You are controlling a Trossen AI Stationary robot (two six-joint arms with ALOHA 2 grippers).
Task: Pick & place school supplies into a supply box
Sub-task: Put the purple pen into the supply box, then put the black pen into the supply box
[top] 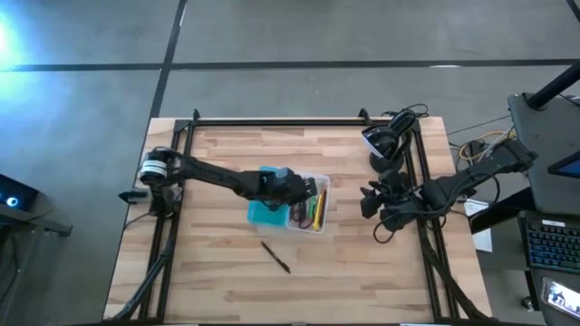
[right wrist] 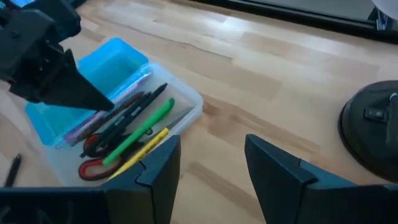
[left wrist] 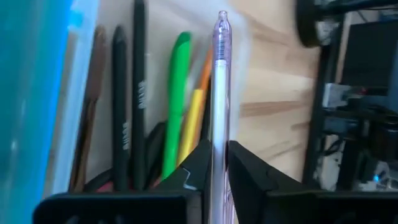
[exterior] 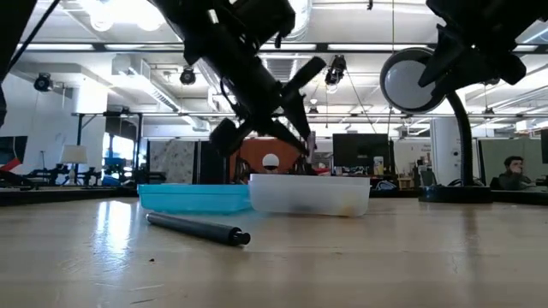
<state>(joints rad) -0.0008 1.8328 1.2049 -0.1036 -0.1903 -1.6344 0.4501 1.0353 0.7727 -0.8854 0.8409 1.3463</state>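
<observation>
Left hand (top: 313,188) is over the clear box (top: 308,215) at mid desk (top: 362,272), fingers closed on a clear-bodied purple pen (left wrist: 221,93). Left wrist view: pen stands up between the two fingertips (left wrist: 249,171), tip pointing away over the box contents. Low view: the hand (exterior: 300,128) sits just above the box (exterior: 310,193), angled down into it.

Inside the box: green pen (right wrist: 144,126), yellow pencil (right wrist: 146,146), black pens (right wrist: 134,107), red-handled scissors (right wrist: 93,157), an orange one partly hidden behind the held pen (left wrist: 206,62). All lie lengthwise in the box.

Teal lid (top: 265,210) lies flat on the desk touching the box's left side in the high view; in the low view the lid (exterior: 193,198) is just beside the box.

One black pen (top: 275,256) lies loose on the desk, near the box on its front side, apart from it. In the low view it lies in the foreground (exterior: 197,228).

Right hand (top: 370,201) waits at the desk's right edge, well apart from the box. Its fingers (right wrist: 155,168) are part open, nothing between them.
</observation>
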